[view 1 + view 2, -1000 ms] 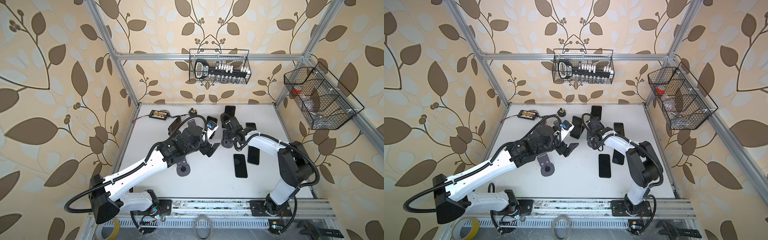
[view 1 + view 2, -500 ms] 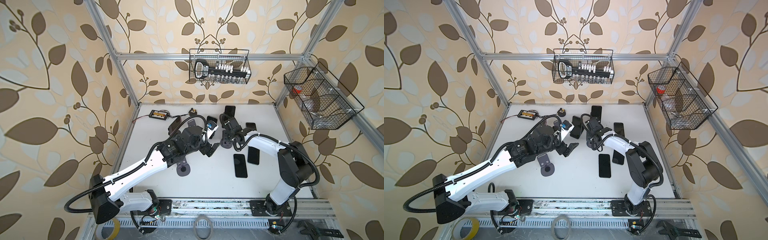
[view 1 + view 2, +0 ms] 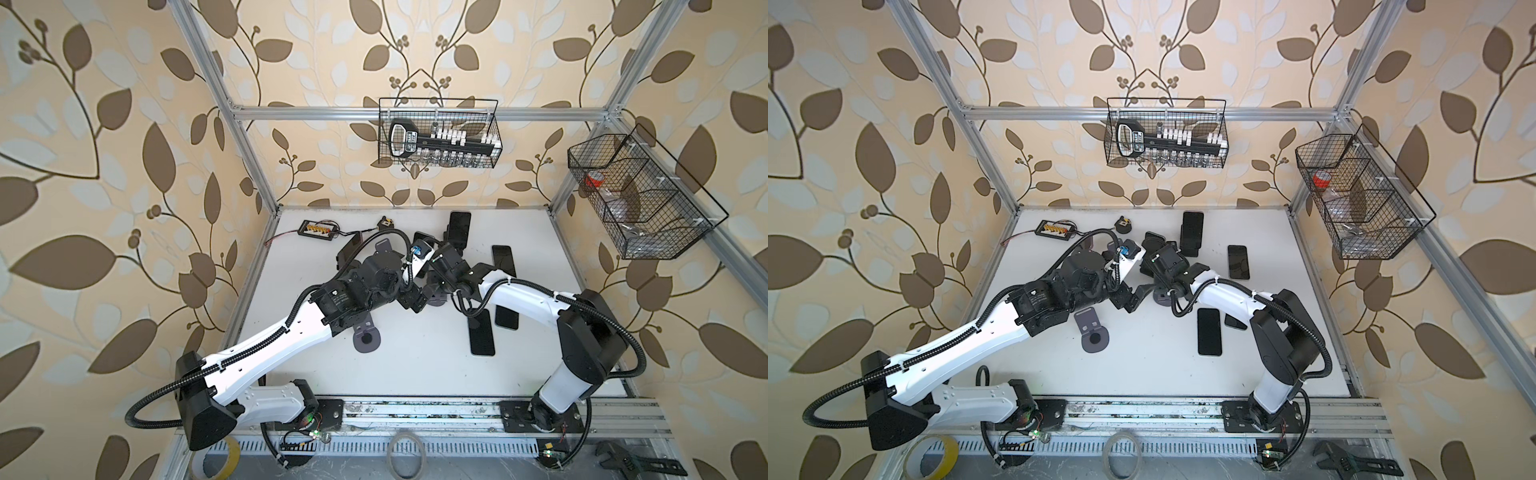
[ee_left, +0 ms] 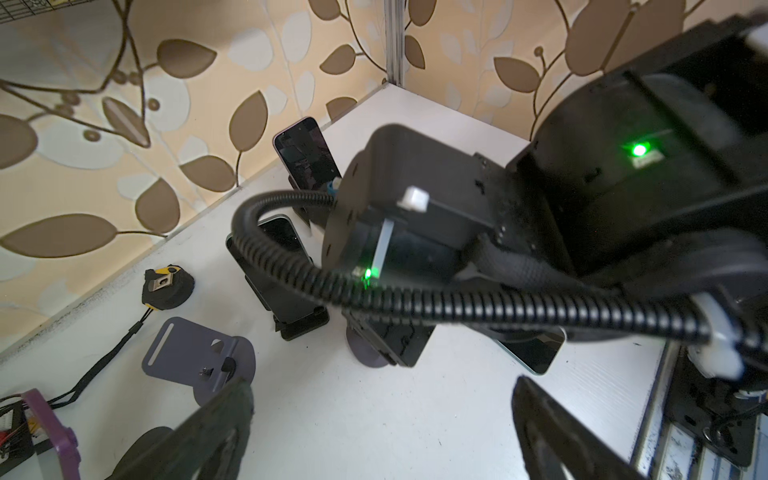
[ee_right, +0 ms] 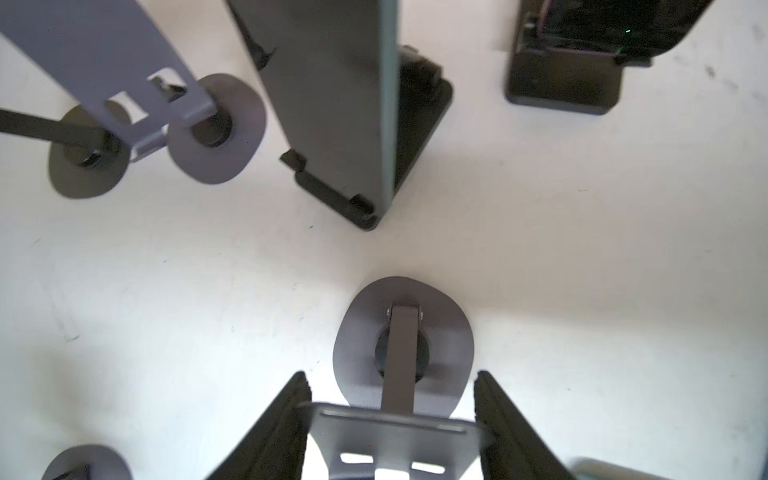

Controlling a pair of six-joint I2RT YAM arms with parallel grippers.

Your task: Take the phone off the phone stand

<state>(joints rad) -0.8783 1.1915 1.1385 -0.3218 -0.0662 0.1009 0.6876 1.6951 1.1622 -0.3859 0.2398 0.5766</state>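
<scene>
**Right wrist view: fingers clamped on a grey stand's plate**

In the right wrist view the right gripper (image 5: pixel 390 376) points down at the white table (image 5: pixel 166 282). Its two ribbed fingers (image 5: pixel 282 424) press on the side edges of the slotted plate of a grey stand (image 5: pixel 395 440). The stand's round foot hangs above the table just past the fingertips.

Straight ahead of those fingertips, a little apart, a propped phone (image 5: pixel 328 83) leans in a black stand (image 5: pixel 419 120). Two small hooks on the stand hold its lower edge. Farther ahead and off to one side, a second phone (image 5: pixel 602 16) rests in a second black stand (image 5: pixel 561 87). Ahead on the opposite side stands a spare grey stand (image 5: pixel 137 75).

In the left wrist view a flat phone (image 4: pixel 532 349) lies on the table just beside the right gripper, partly under that arm.

The left gripper (image 4: pixel 382 382) has its fingers spread wide, with only tabletop between them. It faces the right gripper from close by. In both top views the two grippers sit near each other at mid-table; whether they touch cannot be told.
</scene>
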